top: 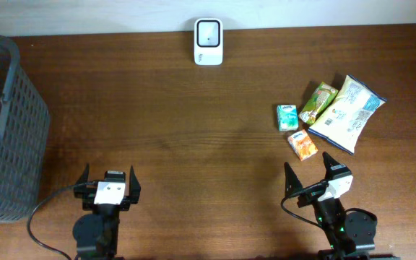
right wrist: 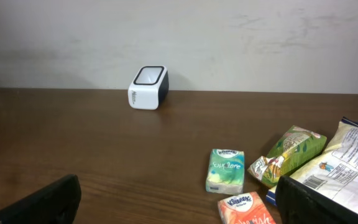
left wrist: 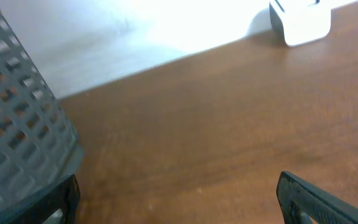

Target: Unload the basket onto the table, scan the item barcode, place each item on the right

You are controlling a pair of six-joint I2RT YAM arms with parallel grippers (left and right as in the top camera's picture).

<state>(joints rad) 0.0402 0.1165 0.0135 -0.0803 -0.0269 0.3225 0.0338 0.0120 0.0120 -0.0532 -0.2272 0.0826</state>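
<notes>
Overhead and 2 wrist views of a dark brown wooden worktop (top: 193, 144). At the middle of its far edge, close to the pale wall, stands a small white box-shaped barcode scanner (top: 209, 42) with a dark window in its upper face. The 4 packaged items lie in a loose cluster on the far right. They are a small green tissue pack (top: 287, 117), a small orange tissue pack (top: 302, 144) just nearer than it, a green-and-yellow snack pouch (top: 318, 102) just right of the green tissue pack, and, outermost, a large white crinkled bag with blue and green print (top: 349, 113). The bag's long edge touches or overlaps the snack pouch. The right wrist view shows a printed label panel on this bag, too small to read. All 4 lie flat, well apart from the barcode scanner. A dark grey perforated plastic basket (top: 6, 130) occupies the left edge. The left fingers (top: 133, 182) are at the near left, spread wide and grasping nothing, pointing toward the far edge with the basket to their left. The right fingers (top: 289, 180) are at the near right, likewise spread wide and empty, just short of the orange tissue pack, with the cluster ahead of them.
</notes>
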